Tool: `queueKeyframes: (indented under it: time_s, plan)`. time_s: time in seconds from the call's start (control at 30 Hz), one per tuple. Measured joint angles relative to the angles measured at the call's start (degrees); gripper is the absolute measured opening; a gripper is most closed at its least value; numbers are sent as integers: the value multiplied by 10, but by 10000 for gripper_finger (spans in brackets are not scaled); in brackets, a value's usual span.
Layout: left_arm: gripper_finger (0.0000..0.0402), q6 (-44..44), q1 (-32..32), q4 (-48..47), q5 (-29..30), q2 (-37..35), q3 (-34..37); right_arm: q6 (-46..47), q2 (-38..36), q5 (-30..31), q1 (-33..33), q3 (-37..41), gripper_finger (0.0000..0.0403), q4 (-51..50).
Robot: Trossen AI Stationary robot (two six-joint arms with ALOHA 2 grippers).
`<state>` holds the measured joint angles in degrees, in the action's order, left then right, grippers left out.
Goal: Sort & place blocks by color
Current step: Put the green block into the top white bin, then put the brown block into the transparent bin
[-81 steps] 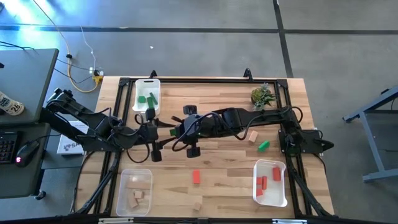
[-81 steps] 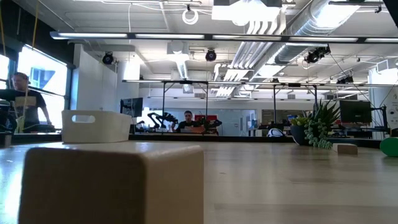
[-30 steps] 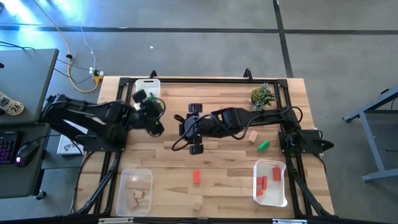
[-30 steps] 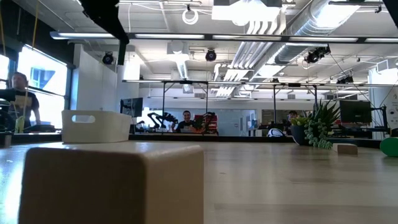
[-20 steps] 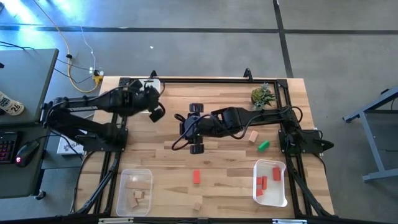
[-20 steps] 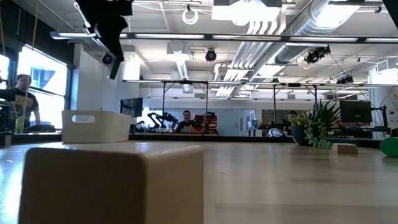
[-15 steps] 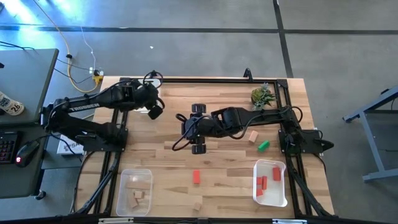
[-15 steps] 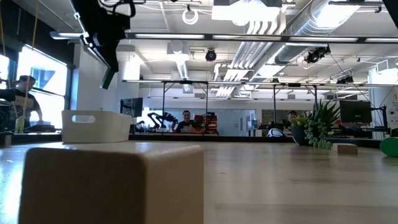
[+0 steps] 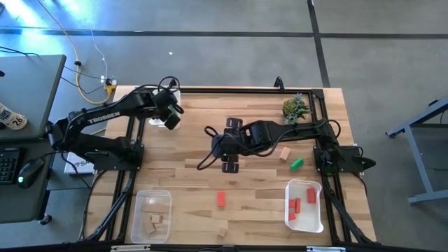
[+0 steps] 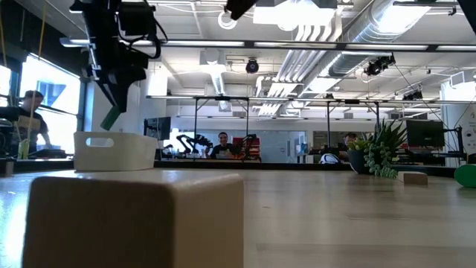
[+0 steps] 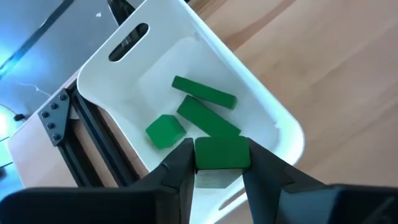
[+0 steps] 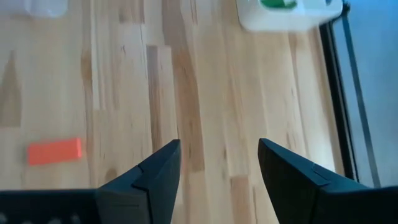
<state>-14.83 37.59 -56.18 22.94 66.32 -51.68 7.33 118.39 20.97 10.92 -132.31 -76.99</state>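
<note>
Left gripper [image 11: 219, 177] is over the white tray [image 11: 273, 127] at the table's far left corner, fingers pinching a green block [image 11: 222, 154] directly above the tray. Low view shows that block hanging from the gripper [image 10: 111, 112] just above the tray rim [image 10: 115, 151], not touching it. Three more green blocks lie inside the tray: two bars [image 11: 204, 92] side by side and a cube [image 11: 165, 132] beside them.

Right gripper [image 12: 217, 163] hovers over bare wood near the table middle [image 9: 232, 157], fingers spread, nothing between them. A red block [image 12: 55, 151] lies on the table off to one side of it.

Rest of the blocks, high view:
- red block [image 9: 221, 199] loose on the table, near the front
- tan block [image 9: 222, 230] at the front edge
- tan block [image 9: 285, 152] and green block [image 9: 297, 164] close together, right of centre
- clear tray [image 9: 165, 197] front left with tan blocks [image 9: 155, 220] in it
- white tray [image 9: 319, 222] front right with red blocks [image 9: 295, 206] in it

Plant [image 9: 295, 107] sits at the far right corner.
</note>
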Motion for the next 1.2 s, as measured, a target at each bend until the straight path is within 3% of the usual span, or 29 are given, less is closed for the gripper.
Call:
queueKeyframes:
  time_s: [0.33,0.73,0.87,1.03,1.2]
  plan:
    - [141,-1,19,8,2,34,0,138,0,23,13,0,200,-131]
    - [157,12,17,7,-16,30,0,195,0,131,62,0,200,-130]
    - [157,13,4,7,-22,2,0,200,0,135,64,0,200,-130]
    - [157,0,-28,7,-61,-50,0,225,0,136,64,0,200,-130]
    - [157,-36,-74,7,-142,-101,0,254,-1,152,64,25,200,-130]
